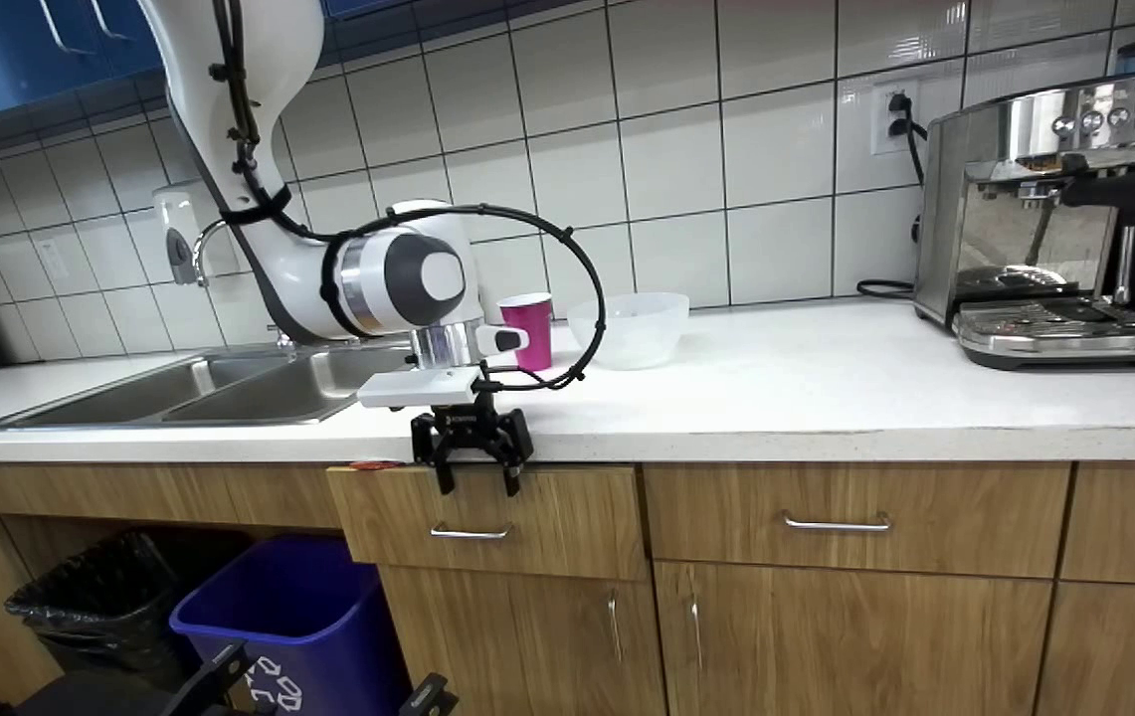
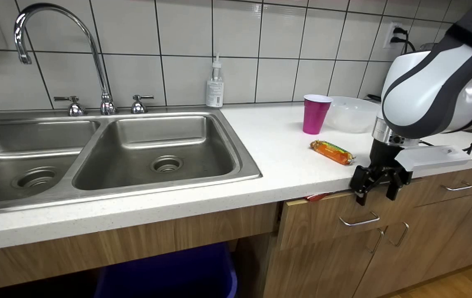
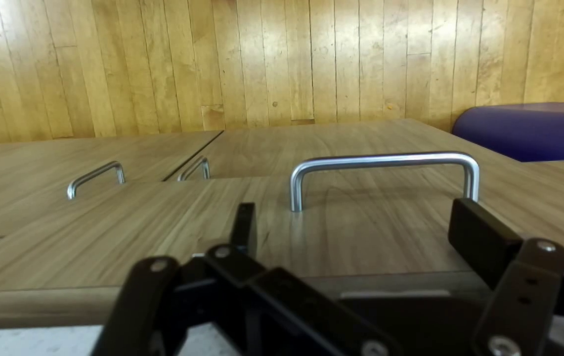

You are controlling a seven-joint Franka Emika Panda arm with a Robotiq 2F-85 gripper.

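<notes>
The gripper [image 1: 478, 485] hung pointing down just in front of the edge of the worktop [image 1: 826, 383], spread wide with nothing in its grasp, above the metal handle [image 3: 385, 159] of a wooden drawer [image 1: 577, 517]. The drawer appeared slightly ajar: its front stood out past the neighbouring panel [image 2: 219, 225], and a red object [image 2: 317, 197], mostly hidden, showed at its top edge under the worktop. In the wrist view the handle ran lengthwise between the fingers [image 3: 484, 242], off-centre, with one end close to a fingertip; whether either fingertip touched the drawer front could not be told. As a judgement, working well here called for small, slow motions, because the gripper sat near the worktop's edge and seemed to have little room to swing. It opened along the handle rather than across it, so a pinch there would have needed a turn of the wrist, whereas any push on the front asked for square, even contact near the middle, lest the drawer skew. The red object deserved watching, since it could have caught in the gap. The cable [image 1: 600, 308] appeared to loop near the pink cup [image 2: 317, 118] and the translucent bowl [image 2: 353, 114], so a wide sweep could have brushed them; the orange packet [image 2: 332, 152] lay on the worktop behind the gripper too, best given a wide berth.
</notes>
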